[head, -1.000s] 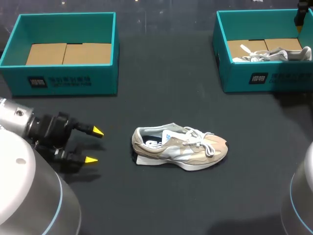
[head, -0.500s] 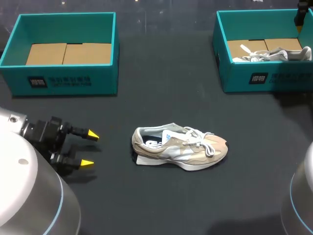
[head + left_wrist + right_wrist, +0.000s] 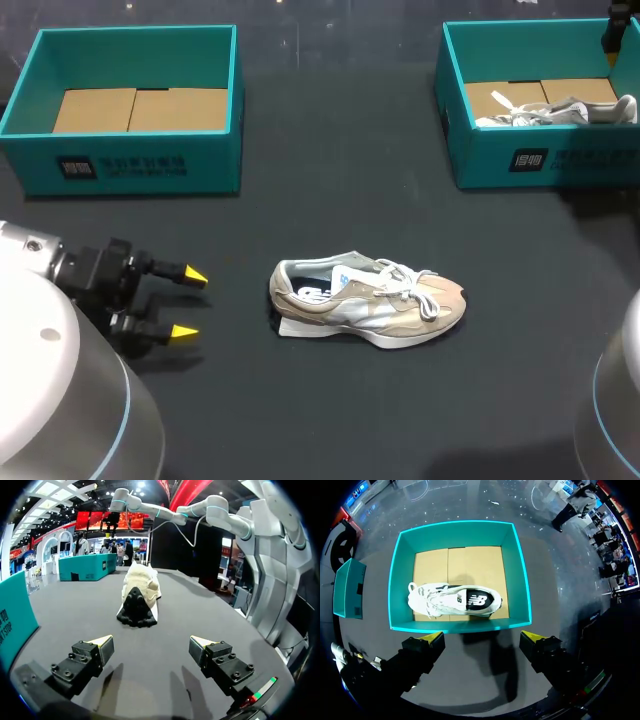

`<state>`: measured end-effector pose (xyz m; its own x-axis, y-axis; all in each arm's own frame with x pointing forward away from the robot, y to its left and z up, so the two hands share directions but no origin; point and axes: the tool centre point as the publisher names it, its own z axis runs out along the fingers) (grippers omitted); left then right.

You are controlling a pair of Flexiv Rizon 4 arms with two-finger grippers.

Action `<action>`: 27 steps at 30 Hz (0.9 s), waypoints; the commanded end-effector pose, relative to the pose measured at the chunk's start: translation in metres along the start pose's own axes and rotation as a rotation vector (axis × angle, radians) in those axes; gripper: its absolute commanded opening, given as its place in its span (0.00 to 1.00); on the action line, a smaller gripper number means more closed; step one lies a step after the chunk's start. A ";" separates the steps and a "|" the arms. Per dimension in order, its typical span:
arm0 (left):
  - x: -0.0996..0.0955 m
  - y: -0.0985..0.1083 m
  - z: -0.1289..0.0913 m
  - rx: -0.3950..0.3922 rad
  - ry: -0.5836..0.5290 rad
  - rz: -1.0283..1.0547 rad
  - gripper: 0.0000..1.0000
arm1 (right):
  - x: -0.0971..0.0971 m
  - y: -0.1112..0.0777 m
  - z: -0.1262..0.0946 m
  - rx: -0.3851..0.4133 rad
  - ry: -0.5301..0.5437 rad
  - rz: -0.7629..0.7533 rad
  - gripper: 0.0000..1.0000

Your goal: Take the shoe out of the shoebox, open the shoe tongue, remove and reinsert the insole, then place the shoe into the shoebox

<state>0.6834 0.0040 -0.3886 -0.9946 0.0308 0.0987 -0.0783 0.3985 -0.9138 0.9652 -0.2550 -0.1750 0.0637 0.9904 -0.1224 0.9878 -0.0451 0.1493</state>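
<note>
A beige and white shoe (image 3: 370, 305) stands upright in the middle of the black table, toe to the right. In the left wrist view this shoe (image 3: 140, 592) lies ahead of my left gripper (image 3: 152, 645), heel facing it. My left gripper (image 3: 189, 304) stands open to the left of the shoe, apart from it. A second, white shoe (image 3: 455, 600) lies in the teal shoebox (image 3: 457, 535) at the back right. My right gripper (image 3: 482, 637) hangs open above that box's near wall, holding nothing.
An empty teal shoebox (image 3: 130, 160) with a cardboard floor stands at the back left. The right shoebox (image 3: 560, 160) stands at the back right with its shoe (image 3: 560, 112) inside. Bare black table lies between the boxes and around the middle shoe.
My left gripper has barely moved, still open. The shoes and boxes have not moved.
</note>
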 end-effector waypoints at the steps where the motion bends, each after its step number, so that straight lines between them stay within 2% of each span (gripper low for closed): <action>1: -0.001 -0.001 0.006 0.001 -0.002 -0.002 1.00 | 0.000 -0.001 -0.001 -0.001 -0.001 0.001 1.00; 15: 0.001 -0.008 0.029 0.006 -0.002 -0.008 1.00 | 0.000 -0.001 -0.001 -0.001 -0.001 0.001 1.00; 27: -0.014 -0.012 0.049 0.026 -0.044 0.015 1.00 | 0.000 -0.001 -0.001 -0.001 -0.001 0.001 1.00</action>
<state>0.6913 -0.0389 -0.3943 -0.9976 -0.0043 0.0685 -0.0651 0.3757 -0.9244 0.9652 -0.2550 -0.1750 0.0637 0.9904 -0.1224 0.9878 -0.0450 0.1493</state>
